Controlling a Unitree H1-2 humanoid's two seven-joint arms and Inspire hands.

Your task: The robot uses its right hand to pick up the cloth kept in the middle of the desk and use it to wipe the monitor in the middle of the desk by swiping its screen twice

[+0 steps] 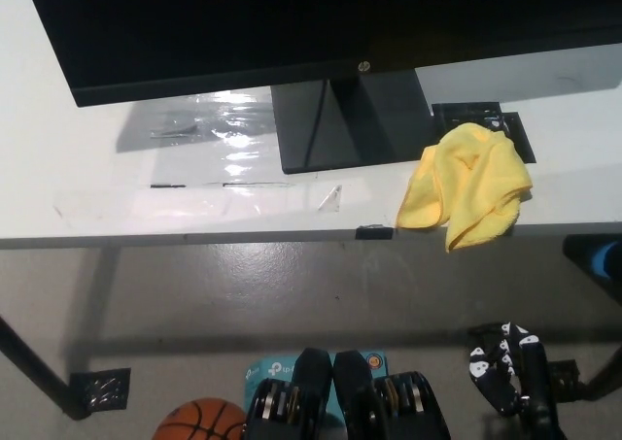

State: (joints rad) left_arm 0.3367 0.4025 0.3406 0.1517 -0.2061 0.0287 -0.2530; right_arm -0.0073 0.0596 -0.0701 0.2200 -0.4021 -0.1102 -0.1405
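Black and white-marked, the robot's right hand (507, 370) hangs low below the desk edge, holding nothing; its fingers are curled nearly closed. Beyond it, the crumpled yellow cloth (468, 182) overhangs the white desk's (97, 187) front edge beside the black flat-screen monitor's (292, 22) stand, so a careless reach could knock it to the floor.

Crumpled yellow cloth (466, 183) on desk (97, 183), beside black monitor (321, 22) stand

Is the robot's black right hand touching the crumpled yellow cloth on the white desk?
No, the black right hand hangs low over the floor, well apart from the crumpled yellow cloth lying on the white desk.
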